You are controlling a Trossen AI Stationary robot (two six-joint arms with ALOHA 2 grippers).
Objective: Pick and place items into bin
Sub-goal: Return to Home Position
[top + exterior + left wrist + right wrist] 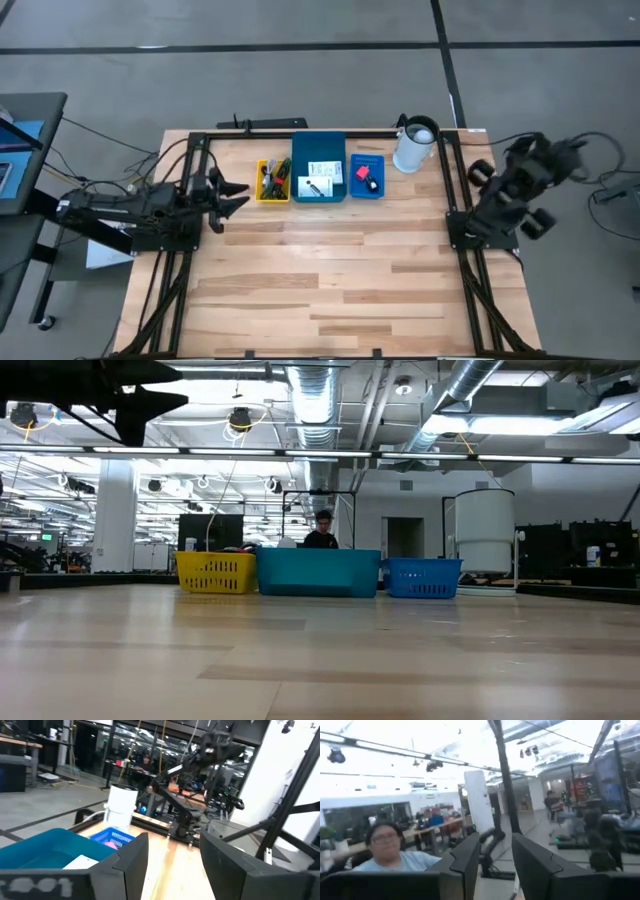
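Three bins stand in a row at the table's far side: yellow (272,181), teal (319,167) and blue (367,176). Green and black items lie in the yellow bin. Two white cards (319,178) lie in the teal bin, one also showing in the left wrist view (82,863). The blue bin holds a pink-red piece (361,171) and a small black object (372,184). My left gripper (238,196) (172,865) hangs open and empty above the table, just left of the yellow bin. My right gripper (495,862) is open and empty, its arm folded back at the table's right edge (510,190).
A white jug (415,145) stands right of the blue bin near the far right corner. Black frame rails run along both table sides (455,200). The wooden tabletop (330,270) stretches bare from the bins to the near edge. A person (385,850) shows in the room behind.
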